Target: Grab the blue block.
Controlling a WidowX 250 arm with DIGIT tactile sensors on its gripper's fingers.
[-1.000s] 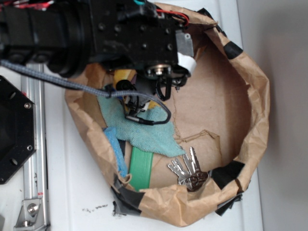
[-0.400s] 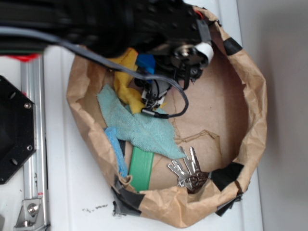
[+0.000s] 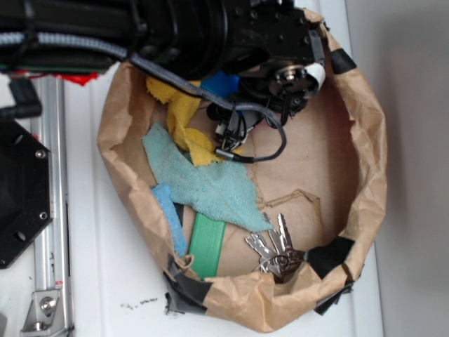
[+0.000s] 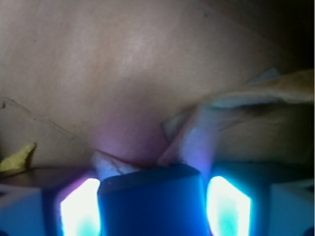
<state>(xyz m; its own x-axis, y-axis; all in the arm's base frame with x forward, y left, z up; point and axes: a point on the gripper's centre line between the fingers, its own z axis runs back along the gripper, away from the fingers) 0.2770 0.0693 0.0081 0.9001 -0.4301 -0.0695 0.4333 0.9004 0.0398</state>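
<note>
we see that the arm has swung from the bag's upper left toward its upper right rim, and the gripper (image 4: pixel 152 204) now sits lower in the brown paper bag (image 3: pixel 368 175). the blue block (image 3: pixel 219 84), hidden 1 second ago, now shows beneath the arm and sits between the glowing fingers (image 4: pixel 78 206) in the wrist view. the yellow cloth (image 3: pixel 184 123) is far more exposed than before. the teal cloth (image 3: pixel 203 182) is uncovered at its upper end. the dangling black cable loop (image 3: pixel 256 140) has shifted right.
</note>
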